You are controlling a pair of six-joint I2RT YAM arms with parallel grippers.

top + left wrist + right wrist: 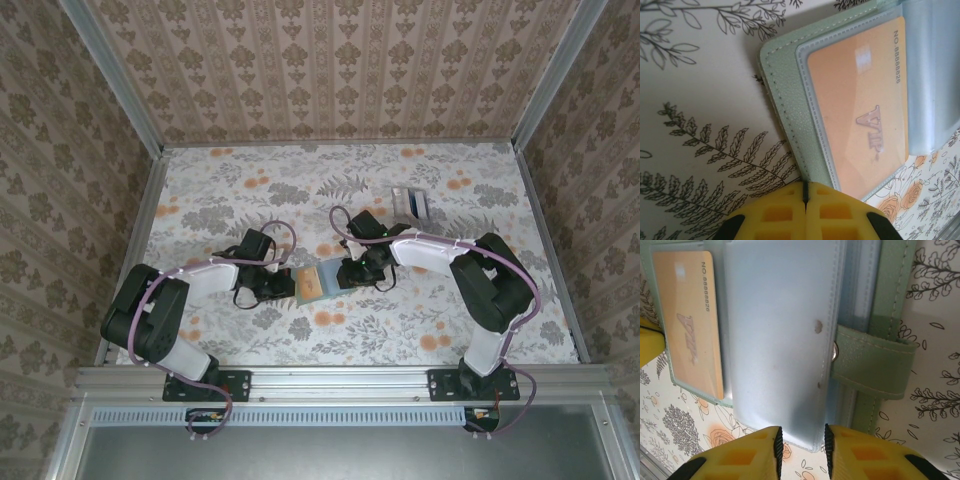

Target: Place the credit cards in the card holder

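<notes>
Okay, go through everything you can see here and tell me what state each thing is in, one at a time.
card holder: open, lying flat on the table.
strap: unfastened.
orange card: tucked inside the holder.
credit cards: standing in a box on the table, outside the holder.
left gripper: shut on the holder's edge.
right gripper: partly open, the edge of a clear sleeve between its fingers.

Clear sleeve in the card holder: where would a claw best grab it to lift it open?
Probably by its free edge nearest the right claw, coming from that side. The clear sleeve is a thin flat sheet lying on the open card holder, and that edge seems to stick out past the cover, so a finger fits on either side. The claw's fingers stand slightly apart around it.
</notes>
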